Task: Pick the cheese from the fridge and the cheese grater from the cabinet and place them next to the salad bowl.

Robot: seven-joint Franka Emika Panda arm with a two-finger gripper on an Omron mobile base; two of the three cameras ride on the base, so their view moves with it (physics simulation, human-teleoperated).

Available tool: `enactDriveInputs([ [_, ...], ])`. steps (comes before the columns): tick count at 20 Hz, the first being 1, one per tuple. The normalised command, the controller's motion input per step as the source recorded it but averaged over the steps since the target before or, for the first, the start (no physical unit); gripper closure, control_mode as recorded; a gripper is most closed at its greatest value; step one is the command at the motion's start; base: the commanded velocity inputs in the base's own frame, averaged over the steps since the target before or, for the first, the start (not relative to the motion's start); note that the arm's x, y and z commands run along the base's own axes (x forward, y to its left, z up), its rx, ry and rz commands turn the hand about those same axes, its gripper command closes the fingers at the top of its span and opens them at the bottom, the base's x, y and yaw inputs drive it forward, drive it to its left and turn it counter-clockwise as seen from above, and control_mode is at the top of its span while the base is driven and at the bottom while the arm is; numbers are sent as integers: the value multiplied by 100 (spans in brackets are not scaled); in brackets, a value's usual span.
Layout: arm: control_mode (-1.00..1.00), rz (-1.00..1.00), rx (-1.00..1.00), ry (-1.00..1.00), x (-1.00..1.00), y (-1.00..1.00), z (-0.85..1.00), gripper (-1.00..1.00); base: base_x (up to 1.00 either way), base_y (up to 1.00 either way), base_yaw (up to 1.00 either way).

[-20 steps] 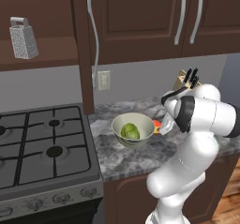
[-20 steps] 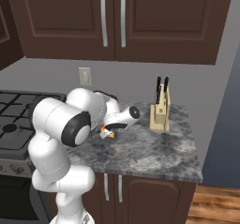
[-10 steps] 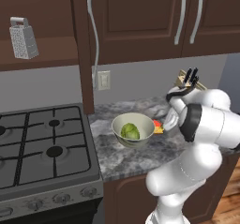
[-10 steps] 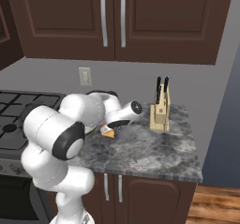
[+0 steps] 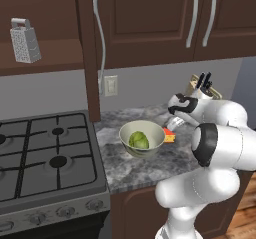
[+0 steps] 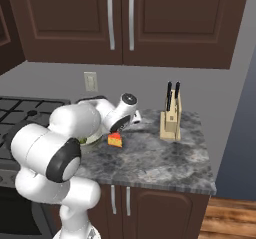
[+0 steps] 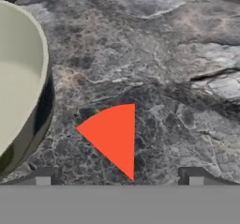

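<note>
The cheese (image 5: 169, 136) (image 6: 115, 140) (image 7: 115, 136), an orange-yellow wedge, lies flat on the grey stone counter, just right of the salad bowl (image 5: 126, 134) (image 7: 18, 92). A green lettuce head (image 5: 139, 140) sits in the bowl. My gripper (image 5: 173, 125) (image 6: 119, 128) (image 7: 119, 180) hovers right over the wedge, open, its fingertips (image 7: 43, 179) wide apart and clear of it. The cheese grater (image 5: 25, 41) stands upright on the shelf of the open dark cabinet (image 5: 60, 58) at the upper left. The fridge is out of view.
A wooden knife block (image 5: 202, 85) (image 6: 171, 118) stands at the back right of the counter (image 6: 160, 158). A gas stove (image 5: 45, 153) lies left of the bowl. The open cabinet door (image 5: 95, 43) stands edge-on above the counter's left end.
The hand rose a little above the cheese beside the bowl and the elbow swung out to the right. The wedge now rests on the counter and the fingers have let go of it.
</note>
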Motion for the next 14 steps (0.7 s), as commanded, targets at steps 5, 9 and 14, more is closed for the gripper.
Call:
enactDriveInputs([
  [5, -100, -46, 0, 7, -36, 0, 11, -100, 0, 0, 0],
  [9, -100, -37, 0, 0, -44, 13, 22, -100, 0, 0, 0],
  [14, -100, -5, 0, -3, -39, 18, 59, -100, 0, 0, 0],
])
